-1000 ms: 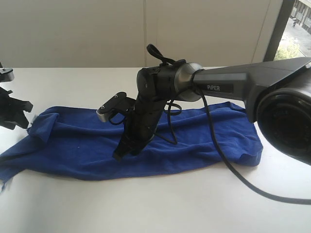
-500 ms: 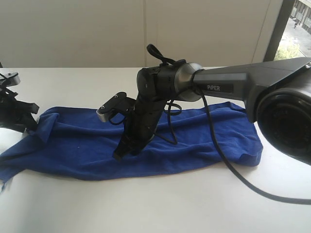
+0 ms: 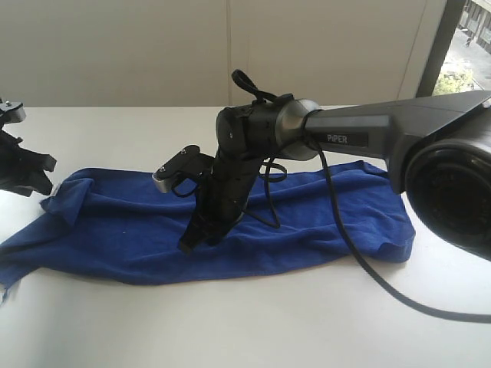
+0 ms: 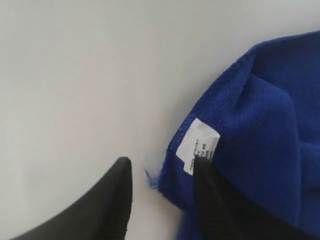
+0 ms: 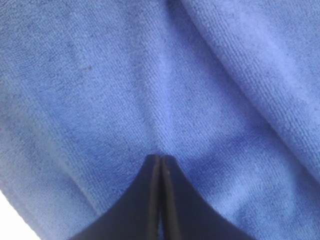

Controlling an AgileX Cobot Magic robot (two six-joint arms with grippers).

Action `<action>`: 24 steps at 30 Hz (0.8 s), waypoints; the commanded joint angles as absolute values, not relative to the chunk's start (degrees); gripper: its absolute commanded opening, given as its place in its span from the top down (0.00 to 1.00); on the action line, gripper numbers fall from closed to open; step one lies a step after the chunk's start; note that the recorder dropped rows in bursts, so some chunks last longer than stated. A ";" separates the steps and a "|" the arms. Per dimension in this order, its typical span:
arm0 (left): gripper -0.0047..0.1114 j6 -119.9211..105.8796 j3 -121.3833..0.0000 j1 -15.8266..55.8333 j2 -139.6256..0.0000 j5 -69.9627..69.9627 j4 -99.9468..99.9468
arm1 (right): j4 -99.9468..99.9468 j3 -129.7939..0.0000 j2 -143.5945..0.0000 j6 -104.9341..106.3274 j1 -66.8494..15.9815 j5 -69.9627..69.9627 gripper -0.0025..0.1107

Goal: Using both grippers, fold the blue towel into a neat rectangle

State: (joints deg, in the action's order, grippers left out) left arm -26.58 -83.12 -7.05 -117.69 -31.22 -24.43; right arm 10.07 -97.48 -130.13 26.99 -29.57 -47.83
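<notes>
The blue towel [image 3: 314, 211] lies spread and wrinkled across the white table [image 3: 230, 326]. My right gripper [image 3: 188, 244] points down onto the towel's middle, shut, its tips pressed against the cloth [image 5: 100, 75] with nothing between them [image 5: 160, 158]. At the towel's far left corner my left gripper [image 3: 46, 176] stands open. In the left wrist view [image 4: 161, 169] one finger is over the bare table and the other finger [image 4: 205, 185] over the towel's edge [image 4: 280, 110], beside a white label [image 4: 201, 145]. The corner lies loose, not pinched.
The right arm [image 3: 383, 138] reaches in from the right above the towel, and its black cable [image 3: 360, 261] trails over the towel and table. A pale wall stands behind the table, with a window strip [image 3: 468, 46] at far right.
The left gripper shifted slightly toward the towel corner, then back a little and upward. The right arm and the towel have not moved.
</notes>
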 commanded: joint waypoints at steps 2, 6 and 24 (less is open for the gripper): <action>0.57 -26.99 -83.40 -7.28 -118.90 -32.77 -27.94 | 6.92 -96.73 -131.50 26.76 -29.13 -49.59 0.98; 0.57 -31.67 -83.40 -7.28 -119.27 -33.96 -34.10 | 6.91 -96.73 -131.50 26.76 -29.13 -49.49 0.98; 0.59 -34.54 -83.40 -7.28 -121.37 -32.79 -35.56 | 7.02 -96.73 -131.50 26.76 -29.13 -49.48 0.98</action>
State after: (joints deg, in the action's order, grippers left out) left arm -34.28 -83.12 -7.13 -120.44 -31.57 -34.27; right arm 10.07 -97.48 -130.13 26.94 -29.57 -47.83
